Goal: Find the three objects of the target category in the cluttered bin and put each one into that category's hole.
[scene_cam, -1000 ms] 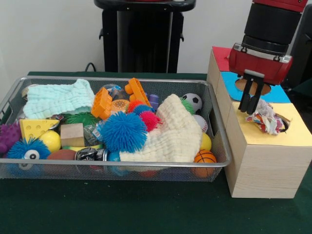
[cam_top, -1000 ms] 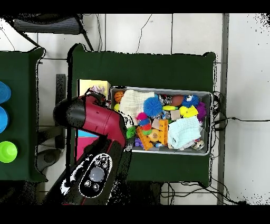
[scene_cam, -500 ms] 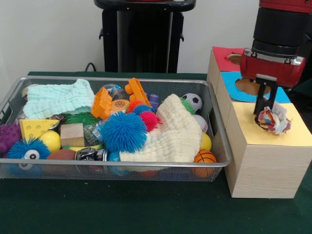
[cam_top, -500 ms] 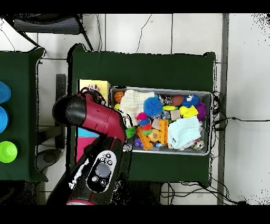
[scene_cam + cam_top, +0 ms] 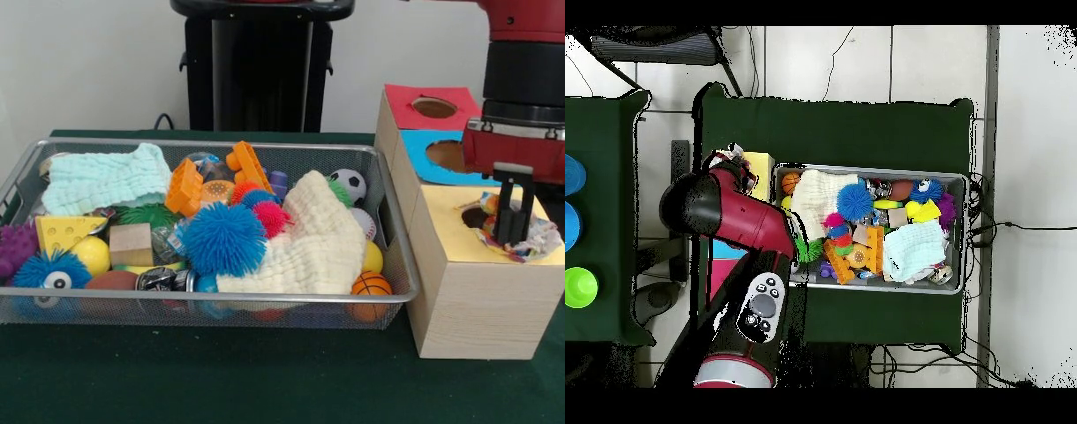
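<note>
My gripper (image 5: pixel 512 231) hangs over the yellow top (image 5: pixel 446 231) of the wooden box, to the right of the bin. Its fingers stand close together, shut on a crumpled patterned cloth (image 5: pixel 534 240). That cloth spreads over the yellow panel's right edge, just right of the dark hole (image 5: pixel 474 216). In the mesh bin (image 5: pixel 388 225) lie a mint cloth (image 5: pixel 106 177) at the back left and a cream cloth (image 5: pixel 313 238) at the right. In the overhead view the red arm (image 5: pixel 725 215) covers most of the box and hides the gripper.
The box also has a red panel with a hole (image 5: pixel 433 106) and a blue panel with a hole (image 5: pixel 446 155). The bin holds a blue spiky ball (image 5: pixel 223 238), orange blocks (image 5: pixel 185 185), a wooden cube (image 5: pixel 131 243), small balls and other toys.
The gripper has carried the patterned cloth rightward and toward the camera, from the blue-yellow seam to the right side of the yellow top, and the cloth now rests spread there.
</note>
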Controlling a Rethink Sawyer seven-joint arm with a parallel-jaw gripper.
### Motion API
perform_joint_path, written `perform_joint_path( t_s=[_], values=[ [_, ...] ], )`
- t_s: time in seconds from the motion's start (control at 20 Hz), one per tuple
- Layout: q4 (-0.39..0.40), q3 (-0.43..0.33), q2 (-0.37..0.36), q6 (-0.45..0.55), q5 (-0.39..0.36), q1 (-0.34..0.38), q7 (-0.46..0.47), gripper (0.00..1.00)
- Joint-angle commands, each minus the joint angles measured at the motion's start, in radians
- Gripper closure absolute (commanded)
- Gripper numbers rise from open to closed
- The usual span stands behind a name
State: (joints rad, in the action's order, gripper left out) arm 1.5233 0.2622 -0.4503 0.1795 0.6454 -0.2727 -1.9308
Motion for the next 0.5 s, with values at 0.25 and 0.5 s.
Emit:
perform_joint_path(
  t_s=[0.25,0.5],
  values=[
    [-0.047,0.004,0.145,0.045,0.040,-0.054,-0.252,1.00],
    [-0.138,0.144,0.230,0.217,0.011,-0.115,-0.274,1.00]
  ],
)
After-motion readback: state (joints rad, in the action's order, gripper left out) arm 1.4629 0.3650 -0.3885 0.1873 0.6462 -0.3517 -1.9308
